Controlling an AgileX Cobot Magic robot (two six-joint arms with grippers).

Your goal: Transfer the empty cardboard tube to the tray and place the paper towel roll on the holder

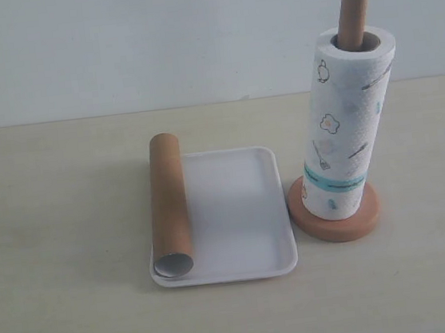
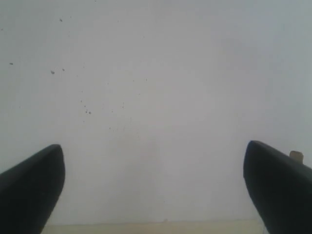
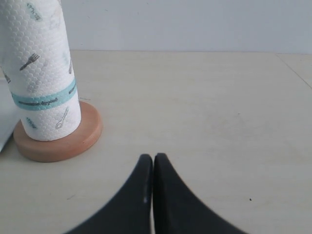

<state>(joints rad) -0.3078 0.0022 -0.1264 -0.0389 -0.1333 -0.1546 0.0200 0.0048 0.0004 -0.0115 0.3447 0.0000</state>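
Observation:
The brown cardboard tube [image 1: 168, 205] lies along the left side of the white tray [image 1: 240, 213], its far end sticking out over the rim. The white paper towel roll [image 1: 347, 124] stands upright on the wooden holder [image 1: 351, 13], whose post pokes out of its core and whose pink base [image 1: 337, 222] shows below. In the right wrist view the roll [image 3: 43, 73] and holder base [image 3: 58, 141] stand apart from my right gripper [image 3: 153, 158], which is shut on nothing. My left gripper [image 2: 154, 161] is open, facing a blank wall. Neither gripper shows in the exterior view.
A pale wooden tabletop [image 1: 50, 202] stretches around the tray and holder, with a plain light wall [image 1: 152, 38] behind it. A corner of the tray [image 3: 4, 122] shows beside the holder base in the right wrist view.

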